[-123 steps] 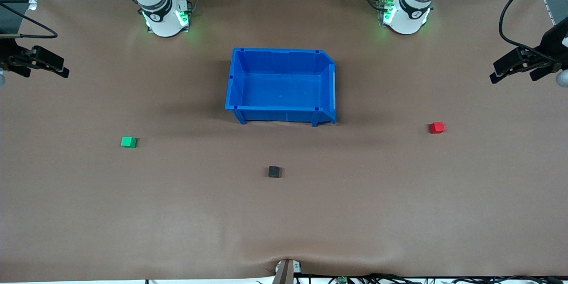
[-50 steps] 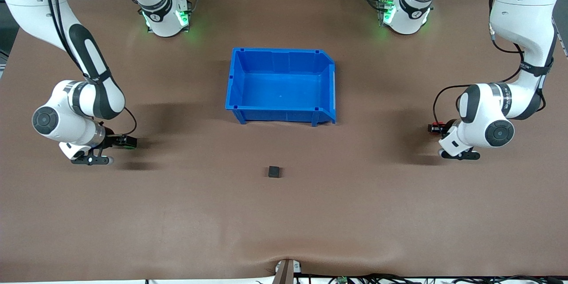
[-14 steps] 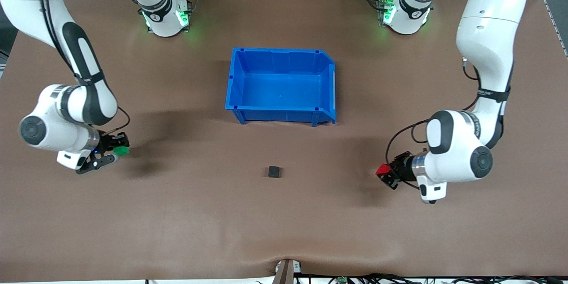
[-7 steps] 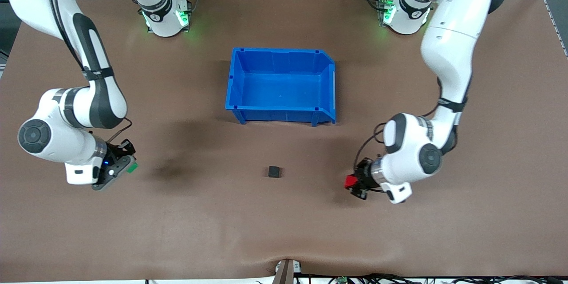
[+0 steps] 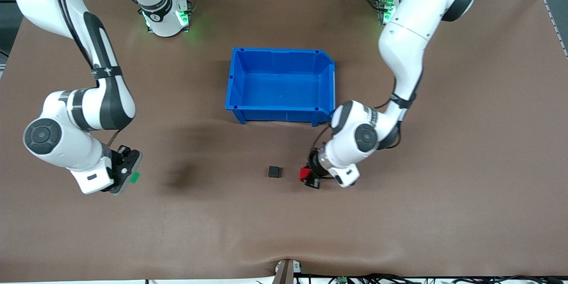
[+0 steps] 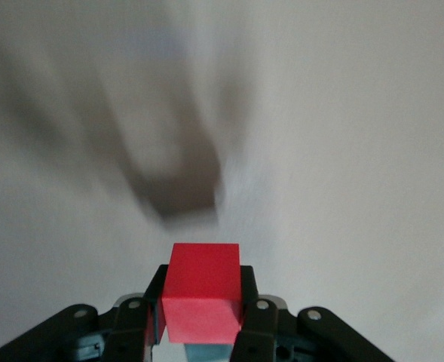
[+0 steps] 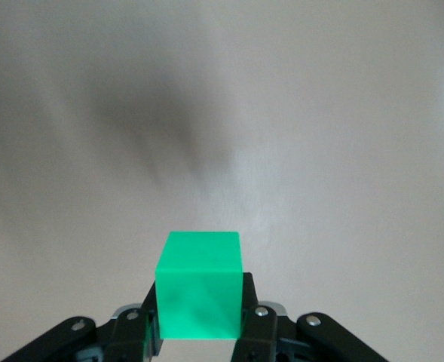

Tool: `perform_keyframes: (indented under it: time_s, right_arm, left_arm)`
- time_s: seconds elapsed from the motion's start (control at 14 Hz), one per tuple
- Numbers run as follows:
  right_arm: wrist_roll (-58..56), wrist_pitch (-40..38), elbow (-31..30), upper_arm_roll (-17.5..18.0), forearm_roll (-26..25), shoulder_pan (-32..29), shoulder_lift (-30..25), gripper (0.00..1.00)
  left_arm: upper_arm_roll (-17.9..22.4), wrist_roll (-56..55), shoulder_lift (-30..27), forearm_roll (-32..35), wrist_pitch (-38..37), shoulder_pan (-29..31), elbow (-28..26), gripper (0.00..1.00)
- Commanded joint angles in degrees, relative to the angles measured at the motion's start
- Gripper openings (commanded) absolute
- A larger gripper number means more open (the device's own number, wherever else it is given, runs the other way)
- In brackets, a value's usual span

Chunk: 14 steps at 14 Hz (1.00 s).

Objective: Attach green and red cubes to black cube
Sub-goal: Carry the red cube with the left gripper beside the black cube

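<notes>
While the black cube sits alone on the brown table, near the middle and a bit toward the edge by the front camera, both arms carry a cube in the air. It lies flat and nothing touches it.

The red cube is just beside the black cube, on the side toward the left arm's end of the table, with a small gap between them. The left gripper has its jaws squeezed tight on the red cube. In the left wrist view the red cube sits between the two black fingers, and a blurry dark shape shows on the table past it.

The green cube is well apart from the black cube, toward the right arm's end of the table. The right gripper has its jaws squeezed tight on the green cube and is over bare table. In the right wrist view the green cube sits between the black fingers, with only plain table in front of it.

A big blue bin stands open in the middle of the table, farther from the front camera than the black cube. The left arm's wrist is close to the bin's corner.
</notes>
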Motion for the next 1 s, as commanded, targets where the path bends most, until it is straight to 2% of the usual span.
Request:
perform_keyframes:
  time_s: [0.0, 0.29, 0.93]
  right_arm:
    - [-2.7, -0.9, 6.4, -0.3, -1.5, 1.7, 5.2, 0.00]
    - [-2.9, -0.9, 7.3, -0.3, -1.6, 5.5, 5.6, 0.00]
    - [-3.5, -2.6, 7.0, -0.3, -0.9, 5.7, 6.3, 0.00]
  left_arm:
    - [0.9, -0.6, 1.2, -1.1, 0.0, -1.0, 3.0, 0.00]
    - [1.1, -0.1, 1.4, -1.1, 0.1, -1.1, 3.0, 0.00]
    - [0.4, -1.0, 5.9, -1.1, 3.5, -2.9, 6.1, 0.00]
